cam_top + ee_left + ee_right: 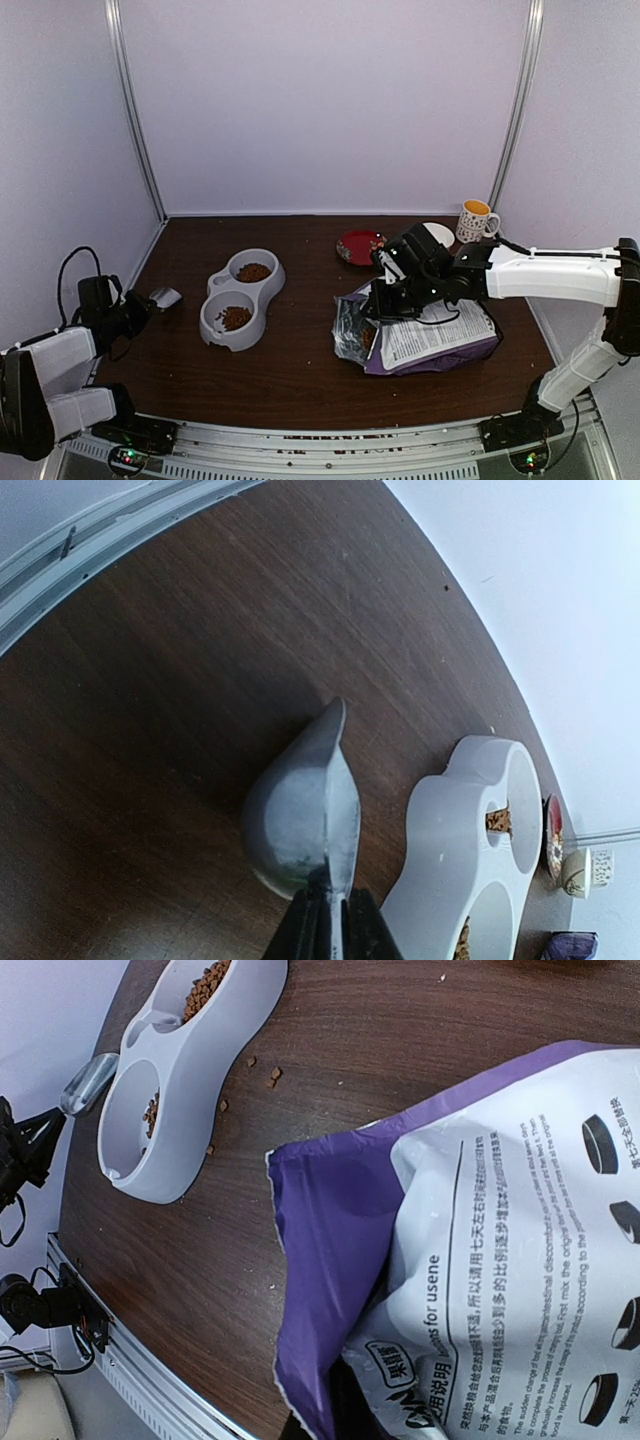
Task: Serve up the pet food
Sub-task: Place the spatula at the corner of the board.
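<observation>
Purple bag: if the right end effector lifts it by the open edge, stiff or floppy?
Probably floppy: the bag lies flat and creased, its ragged edge curling, so it should fold rather than lift as one piece. Glossy film may slip in the right end effector. Weight is unclear; its fill is hidden.

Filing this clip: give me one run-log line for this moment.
left end effector: shut on scoop | right end effector: shut on bag | kibble: in both bowl wells
</observation>
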